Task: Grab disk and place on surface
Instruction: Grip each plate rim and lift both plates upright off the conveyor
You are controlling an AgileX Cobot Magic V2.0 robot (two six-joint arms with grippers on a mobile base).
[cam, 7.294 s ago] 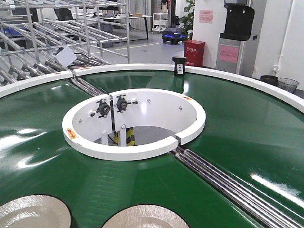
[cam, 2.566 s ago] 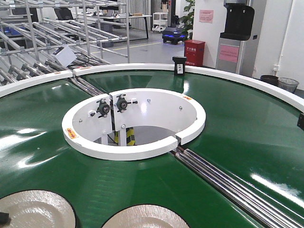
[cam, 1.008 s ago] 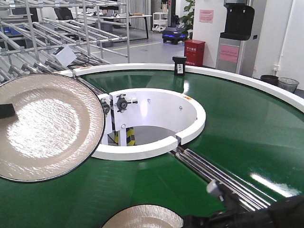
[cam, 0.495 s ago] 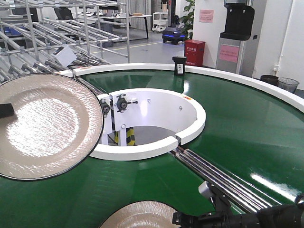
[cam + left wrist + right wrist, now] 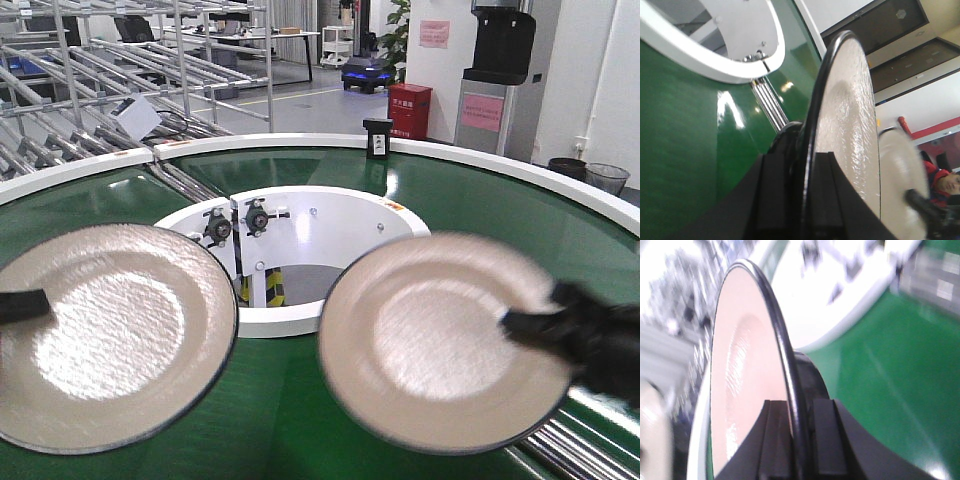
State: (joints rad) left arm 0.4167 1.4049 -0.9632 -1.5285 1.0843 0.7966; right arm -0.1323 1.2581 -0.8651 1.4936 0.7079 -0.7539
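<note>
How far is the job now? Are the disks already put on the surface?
Done: both disks are grabbed and held above the green belt. In hand: the left claw clamps the left disk at its rim, the right claw the right disk. Left: placing both; the surface is in view.

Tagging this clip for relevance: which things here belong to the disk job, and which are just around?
Job: left disk, clamped in left gripper; right disk, clamped in right gripper.
Just around: green conveyor belt, white inner ring, red box, roller racks.
</note>
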